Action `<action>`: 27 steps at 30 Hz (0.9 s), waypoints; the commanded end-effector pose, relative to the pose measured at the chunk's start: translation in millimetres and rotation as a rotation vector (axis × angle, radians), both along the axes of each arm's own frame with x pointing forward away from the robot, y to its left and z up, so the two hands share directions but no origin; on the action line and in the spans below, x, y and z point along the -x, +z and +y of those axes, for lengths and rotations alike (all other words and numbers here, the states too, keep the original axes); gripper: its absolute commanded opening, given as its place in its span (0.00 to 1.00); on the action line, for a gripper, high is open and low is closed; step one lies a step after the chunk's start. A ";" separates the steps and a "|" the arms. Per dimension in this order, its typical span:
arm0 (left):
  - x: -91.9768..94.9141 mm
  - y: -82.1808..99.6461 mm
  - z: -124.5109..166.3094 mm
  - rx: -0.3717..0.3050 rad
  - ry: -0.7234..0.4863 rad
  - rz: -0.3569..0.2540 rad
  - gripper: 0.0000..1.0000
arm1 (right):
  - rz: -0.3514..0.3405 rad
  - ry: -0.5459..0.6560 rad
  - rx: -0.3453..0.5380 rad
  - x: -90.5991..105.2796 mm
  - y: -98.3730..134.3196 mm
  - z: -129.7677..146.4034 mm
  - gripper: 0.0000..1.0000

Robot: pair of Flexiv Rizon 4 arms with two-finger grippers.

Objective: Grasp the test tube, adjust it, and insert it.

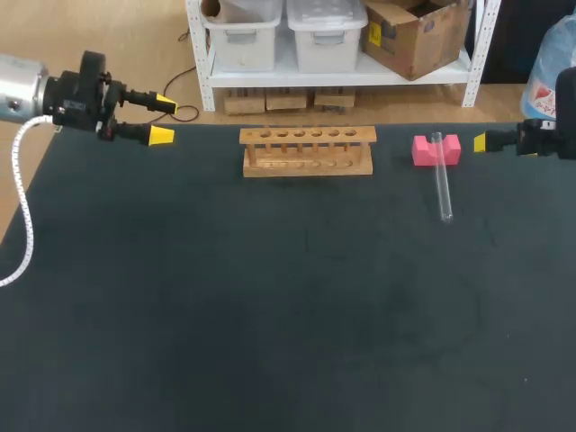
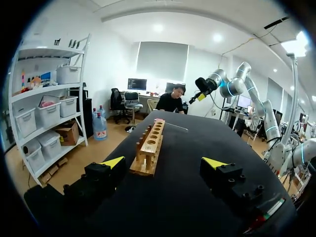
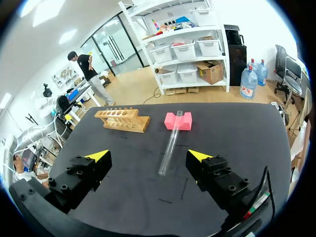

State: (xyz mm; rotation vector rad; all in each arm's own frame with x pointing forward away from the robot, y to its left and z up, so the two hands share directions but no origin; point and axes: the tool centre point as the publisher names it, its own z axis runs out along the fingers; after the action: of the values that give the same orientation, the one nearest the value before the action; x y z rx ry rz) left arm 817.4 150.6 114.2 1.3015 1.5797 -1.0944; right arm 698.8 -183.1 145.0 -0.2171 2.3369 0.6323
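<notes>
A clear glass test tube (image 1: 442, 180) lies on the dark table, its far end propped in the notch of a pink block (image 1: 436, 150). A wooden rack (image 1: 308, 150) with a row of holes stands at the back middle. My right gripper (image 1: 480, 142) hovers open at the right edge, just beside the pink block. In the right wrist view the test tube (image 3: 171, 143) and pink block (image 3: 178, 121) lie ahead of the open gripper (image 3: 150, 157). My left gripper (image 1: 162, 119) is open at the back left; in its view the gripper (image 2: 164, 163) faces the rack (image 2: 150, 148) end-on.
The dark table top (image 1: 270, 306) stretches from the rack to the front edge. My other arm (image 2: 222, 86) shows far beyond the rack in the left wrist view. A white cable (image 1: 20, 207) hangs from my left arm along the table's left edge.
</notes>
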 end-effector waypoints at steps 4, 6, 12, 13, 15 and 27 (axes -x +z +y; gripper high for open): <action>0.3 -0.5 0.3 0.001 0.000 -0.002 1.00 | 0.001 -0.005 0.006 1.4 1.2 0.7 1.00; 0.3 -0.5 0.3 0.001 0.000 -0.002 1.00 | -0.002 -0.003 0.037 1.2 1.7 3.7 1.00; 0.3 -0.5 0.3 0.001 0.000 -0.002 1.00 | -0.019 -0.051 0.117 0.8 4.9 10.3 1.00; 0.3 -0.5 0.3 0.001 0.000 -0.002 1.00 | -0.021 -0.057 0.145 1.0 6.0 11.4 1.00; 0.3 -0.5 0.3 0.001 0.000 -0.002 1.00 | -0.021 -0.080 0.186 1.5 8.1 13.5 1.00; 0.3 -0.5 0.3 0.001 0.000 -0.002 1.00 | -0.054 -0.210 0.340 4.2 18.9 20.6 1.00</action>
State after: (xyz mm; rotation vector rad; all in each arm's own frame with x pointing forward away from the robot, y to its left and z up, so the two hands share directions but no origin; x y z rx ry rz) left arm 817.5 150.5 114.4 1.3014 1.5803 -1.0944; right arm 702.1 -165.1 160.6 -0.3022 2.3307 0.5258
